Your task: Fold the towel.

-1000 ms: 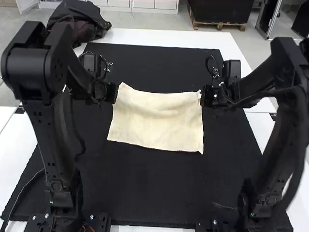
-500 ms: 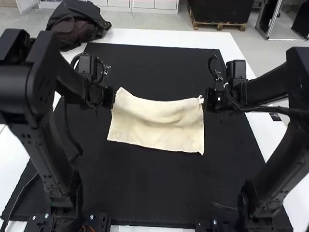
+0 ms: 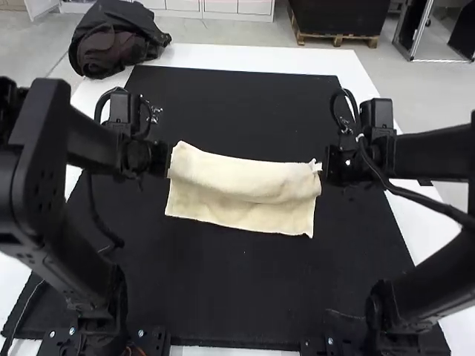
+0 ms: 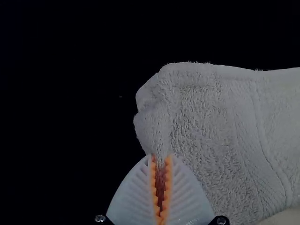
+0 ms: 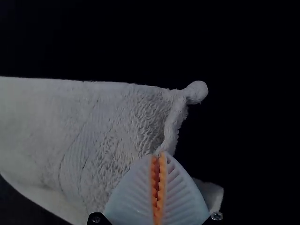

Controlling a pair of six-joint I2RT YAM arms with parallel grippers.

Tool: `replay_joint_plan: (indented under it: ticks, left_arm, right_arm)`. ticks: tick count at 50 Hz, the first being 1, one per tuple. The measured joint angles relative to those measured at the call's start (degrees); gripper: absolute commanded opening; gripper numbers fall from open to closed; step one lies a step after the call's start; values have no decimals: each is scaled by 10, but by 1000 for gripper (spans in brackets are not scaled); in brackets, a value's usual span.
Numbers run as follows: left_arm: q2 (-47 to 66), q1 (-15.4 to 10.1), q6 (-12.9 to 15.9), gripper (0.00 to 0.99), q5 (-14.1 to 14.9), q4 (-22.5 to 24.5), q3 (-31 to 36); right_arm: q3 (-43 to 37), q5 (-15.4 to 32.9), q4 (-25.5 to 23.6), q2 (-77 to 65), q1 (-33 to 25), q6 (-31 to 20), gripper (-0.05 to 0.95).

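Left gripper and right gripper, closed on opposite ends of towel, likely for level folding toward near mat edge.

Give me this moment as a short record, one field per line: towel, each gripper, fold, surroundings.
Towel: cream, its far part bulging over its near part
Left gripper: shut on the towel's left end
Right gripper: shut on its right end
Fold: partly made, not finished
Surface: black mat on a white table
Nearby: dark bundle, table's far left corner
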Motion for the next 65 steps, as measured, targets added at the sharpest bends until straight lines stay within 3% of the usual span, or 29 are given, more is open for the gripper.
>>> replay_joint_plan:
  ticks: [9, 21, 42, 44, 47, 50, 52, 55, 57, 65]
  left_arm:
    - [-38, 0, 0, 25, 0, -4, -26]
    - [-63, 0, 0, 23, 0, 3, -68]
    - [-63, 0, 0, 33, -8, 74, -133]
    - [-63, 0, 0, 105, -9, 78, -136]
    - [-63, 0, 2, 308, -12, 83, -139]
    - [-63, 0, 3, 439, -17, 88, -139]
    - [-63, 0, 3, 564, -20, 90, -139]
    - [-63, 0, 6, 826, -22, 91, -139]
    - [-63, 0, 5, 939, -23, 91, -139]
    - [-60, 0, 4, 969, -25, 109, -139]
  right_arm:
    - [-21, -6, -26, -30, -8, -7, -25]
    - [-45, -8, -27, -37, -8, -11, -23]
    - [-64, -9, -20, -9, -8, -16, -21]
    - [-64, -9, -20, 1, -8, -17, -13]
    - [-64, -9, -15, 12, -8, -18, 125]
    - [-64, -7, -9, 23, -8, -19, 159]
    - [-64, -5, -8, 26, -8, -20, 256]
    - [-64, 0, -6, 28, -8, -22, 349]
    - [-64, 3, -3, 29, -8, -22, 418]
    - [-64, 16, 0, 28, -8, -24, 641]
